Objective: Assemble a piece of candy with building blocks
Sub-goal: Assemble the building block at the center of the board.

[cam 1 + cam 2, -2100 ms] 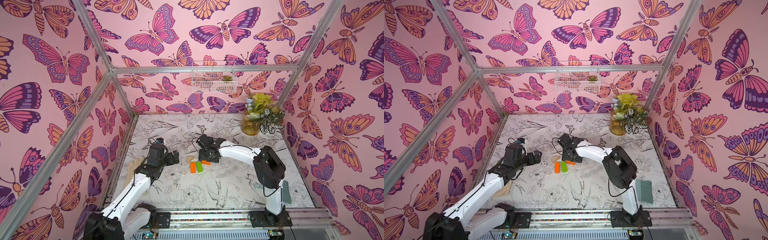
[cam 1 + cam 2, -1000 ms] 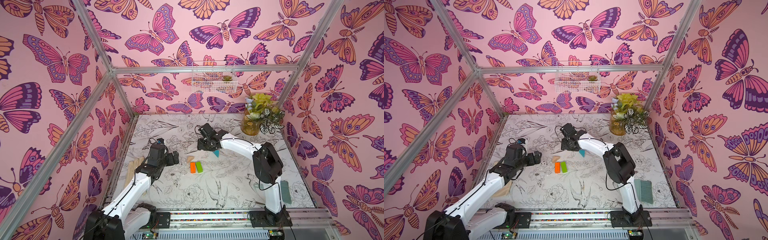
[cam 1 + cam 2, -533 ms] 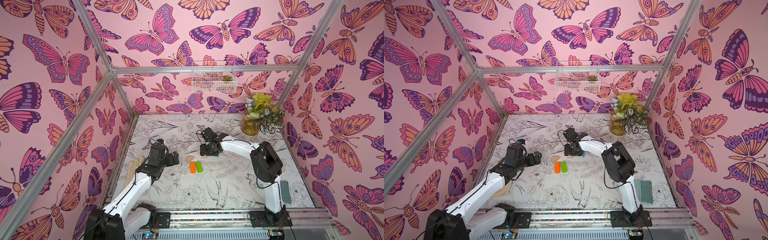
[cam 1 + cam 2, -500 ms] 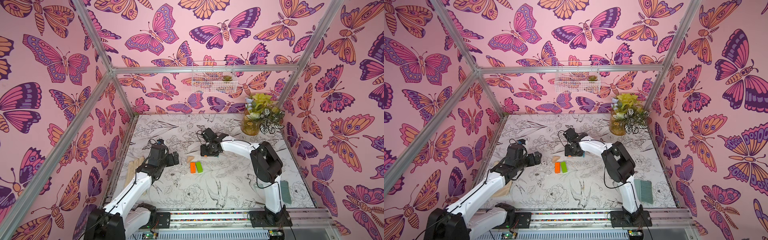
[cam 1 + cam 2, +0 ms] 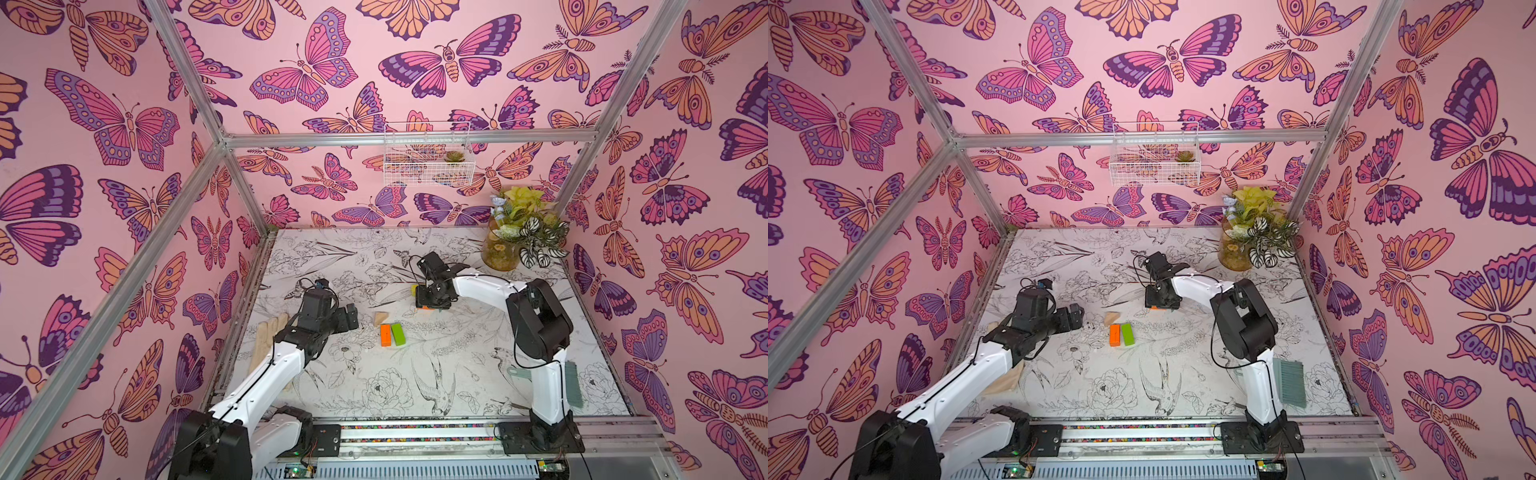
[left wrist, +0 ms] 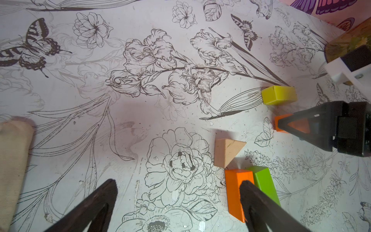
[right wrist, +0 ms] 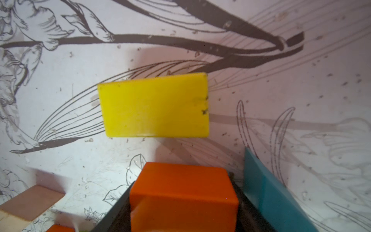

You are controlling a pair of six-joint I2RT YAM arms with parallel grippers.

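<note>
My right jaws are clamped on the orange block (image 7: 183, 192), flat sides, mid-desk. Light, stiff painted wood, probably slick, so I grip square. Left jaws wide apart, empty.

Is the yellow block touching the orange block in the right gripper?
Apart: the right wrist view shows bare table between yellow block and orange block.

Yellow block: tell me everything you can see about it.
The yellow block is a small rectangular brick, painted bright yellow and apparently wood, with tiny dark chips at one short edge. It lies flat on the flower-print table, and nothing touches it. The right hand, gripping an orange block, sits just beside it with a gap between them. A teal wedge lies close by as well.
</note>
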